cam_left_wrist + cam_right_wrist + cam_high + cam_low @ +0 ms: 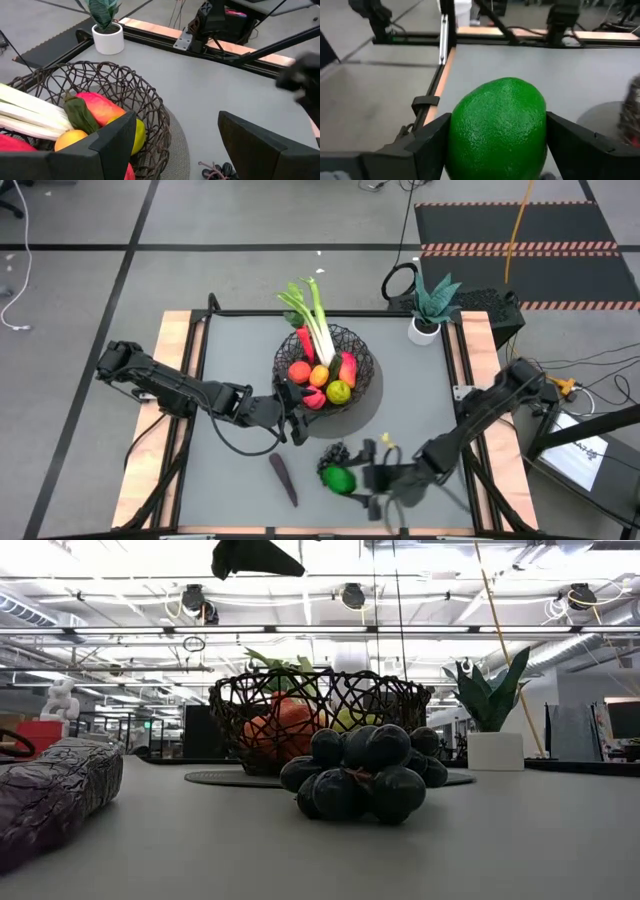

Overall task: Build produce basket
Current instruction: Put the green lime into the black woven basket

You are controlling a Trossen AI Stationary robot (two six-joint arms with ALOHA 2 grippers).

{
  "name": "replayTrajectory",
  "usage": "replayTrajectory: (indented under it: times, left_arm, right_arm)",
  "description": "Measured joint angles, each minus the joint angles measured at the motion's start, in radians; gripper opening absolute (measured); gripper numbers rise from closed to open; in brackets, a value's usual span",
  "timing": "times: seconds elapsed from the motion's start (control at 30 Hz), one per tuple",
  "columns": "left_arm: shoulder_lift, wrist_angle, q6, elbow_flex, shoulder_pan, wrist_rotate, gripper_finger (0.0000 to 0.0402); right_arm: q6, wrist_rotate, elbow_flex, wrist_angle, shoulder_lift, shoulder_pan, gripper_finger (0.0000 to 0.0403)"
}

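The black wire basket [325, 365] stands at the table's middle and holds a leek [315, 320] and red, orange and yellow-green fruits; it also shows in the low view [320, 715]. Dark grapes [335, 452] and a purple eggplant [283, 478] lie on the table near the front edge. My right gripper [352, 480] is shut on a green fruit [497, 132] just in front of the grapes. My left gripper [290, 418] is open and empty at the basket's near left rim [150, 107]. My right gripper pinches the green fruit between its two fingers, one on each of the fruit's opposite sides [456, 137]. The fingers lie about level and point toward the table's left edge. The fruit does not show at table height in the low view, so it seems lifted clear.
A small white pot with a green plant [428, 315] stands at the table's far right corner. The grapes [365, 775] and eggplant [50, 795] lie between the front edge and the basket. Bare table lies to the right of the basket.
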State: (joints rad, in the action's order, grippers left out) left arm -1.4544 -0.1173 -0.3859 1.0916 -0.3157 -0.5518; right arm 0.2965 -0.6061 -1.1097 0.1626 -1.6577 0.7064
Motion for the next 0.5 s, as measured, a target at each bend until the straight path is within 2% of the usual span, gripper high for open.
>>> replayTrajectory:
  times: [0.1, 0.3, 0.5]
  left_arm:
    - [0.000, 0.000, -0.005, 0.000, 0.000, 0.000, 0.0278]
    - [0.000, 0.001, -0.010, 0.000, 0.000, 0.000, 0.0278]
    - [0.000, 0.001, -0.011, 0.000, 0.000, 0.000, 0.0278]
  right_arm:
    - [0.005, -0.044, 0.129, 0.100, 0.098, 0.027, 0.0290]
    - [-0.001, -0.047, 0.407, 0.484, 0.282, 0.056, 0.0290]
    - [0.006, -0.048, 0.630, 0.855, 0.409, 0.052, 0.0290]
